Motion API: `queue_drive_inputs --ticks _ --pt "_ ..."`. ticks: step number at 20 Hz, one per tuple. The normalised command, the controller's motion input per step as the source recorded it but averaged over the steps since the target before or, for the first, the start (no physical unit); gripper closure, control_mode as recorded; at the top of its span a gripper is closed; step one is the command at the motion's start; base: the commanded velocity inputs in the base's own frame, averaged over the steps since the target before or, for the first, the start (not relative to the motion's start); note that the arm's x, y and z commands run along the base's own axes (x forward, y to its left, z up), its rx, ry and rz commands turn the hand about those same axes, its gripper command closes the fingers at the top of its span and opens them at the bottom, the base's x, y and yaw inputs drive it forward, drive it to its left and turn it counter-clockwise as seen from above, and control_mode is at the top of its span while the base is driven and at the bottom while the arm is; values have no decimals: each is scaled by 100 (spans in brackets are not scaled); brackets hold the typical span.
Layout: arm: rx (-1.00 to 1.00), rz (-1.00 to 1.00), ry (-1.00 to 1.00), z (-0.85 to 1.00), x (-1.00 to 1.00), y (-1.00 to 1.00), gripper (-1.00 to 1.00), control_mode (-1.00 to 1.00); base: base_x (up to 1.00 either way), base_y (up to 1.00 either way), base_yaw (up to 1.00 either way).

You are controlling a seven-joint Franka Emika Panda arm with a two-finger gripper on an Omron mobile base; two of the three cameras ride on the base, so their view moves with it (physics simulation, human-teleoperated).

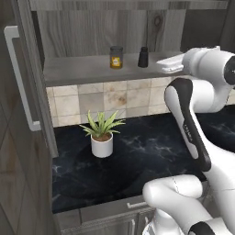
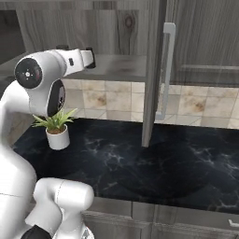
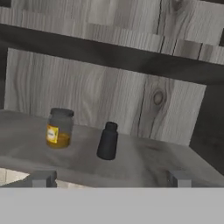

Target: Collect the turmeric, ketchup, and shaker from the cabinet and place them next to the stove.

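The cabinet (image 1: 20, 151) door is swung wide open on the left side of the left base view. On its grey shelf (image 1: 78, 69) stands the turmeric (image 1: 116, 57), a little jar with yellow stuff inside. Just to the right of it stands the shaker (image 1: 143, 57), small and dark. They are near each other but not touching. I cannot see the ketchup or the stove from here.

What could go wrong? The jar and the shaker stand close together. If the claw (image 3: 107, 177) goes for the shaker and comes in a bit crooked, one finger could bump the jar and knock it over, or push it off the front of the shelf. Below the shelf is the black counter (image 1: 151, 151) with a small potted plant (image 1: 102, 133), so a falling jar might land there and roll. The shaker is slim and round on top, so it could also tip if it is only nudged and not pinched well.

The claw is as wide open as it goes. It holds nothing and touches nothing. It hangs in front of the shelf, pointed at the shaker, with both fingers apart from it.
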Motion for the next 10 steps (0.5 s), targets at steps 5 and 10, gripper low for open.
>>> queue_drive_inputs --ticks 5,10 --pt "19 0 -12 -9 0 -3 -100 -100 0 0 0" --pt "19 0 0 -8 0 -3 -100 -100 0 0 0"
